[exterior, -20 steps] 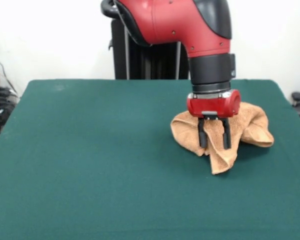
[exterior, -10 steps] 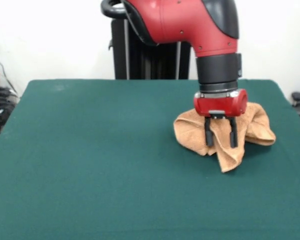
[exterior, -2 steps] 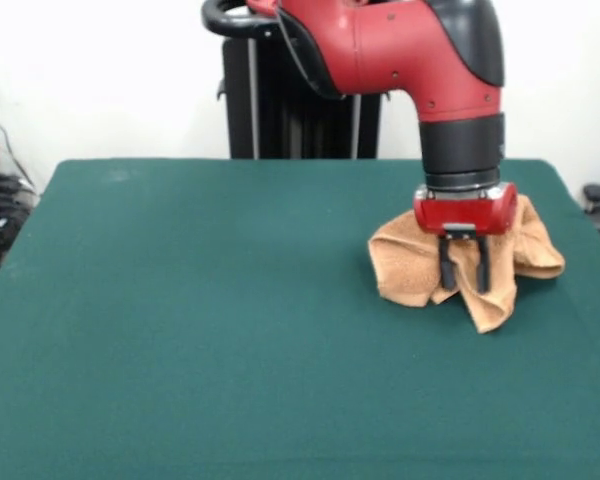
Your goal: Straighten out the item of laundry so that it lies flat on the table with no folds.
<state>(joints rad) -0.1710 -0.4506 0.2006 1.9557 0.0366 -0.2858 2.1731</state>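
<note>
Here we have a single view, taken from the front. We look from beyond the near edge of the table, well above its surface and angled clearly downward, so that the green top recedes toward a white wall behind it. We stand at a moderate distance: both far corners and the whole far edge fall inside the frame, while the near edge is cut off at the bottom. The arm enters from the top and is cropped there. With no second view supplied, we can mark no shared region.
</note>
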